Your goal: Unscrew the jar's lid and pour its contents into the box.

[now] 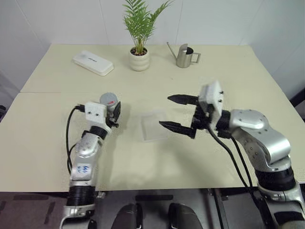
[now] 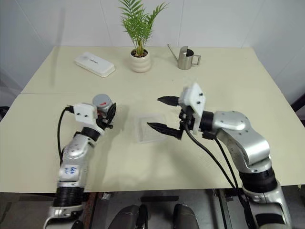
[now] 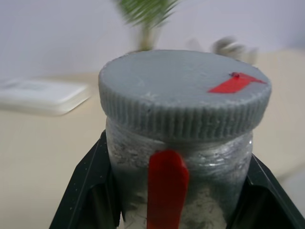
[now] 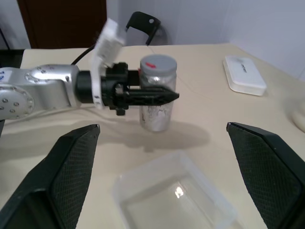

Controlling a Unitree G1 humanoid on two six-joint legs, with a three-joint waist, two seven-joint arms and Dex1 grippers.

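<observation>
My left gripper (image 1: 113,112): jaws clamped on small silver-grey cylindrical jar with red label strip (image 3: 177,179), one jaw each side of body, jar upright, lifted off cream surface (image 1: 57,143). Round ribbed grey lid with red mark (image 3: 183,90) on, above jaws. Square clear plastic box (image 4: 177,199) below and between wide-open jaws of right gripper (image 1: 177,112), empty.

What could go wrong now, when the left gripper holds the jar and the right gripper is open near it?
1. The left gripper holds the jar by the upper part of its body, above the table. When the open right gripper twists the lid, the jar may turn or slip between the fingers.
2. The box is clear and light; the right gripper hangs well above it but could push it away if it came down.
</observation>
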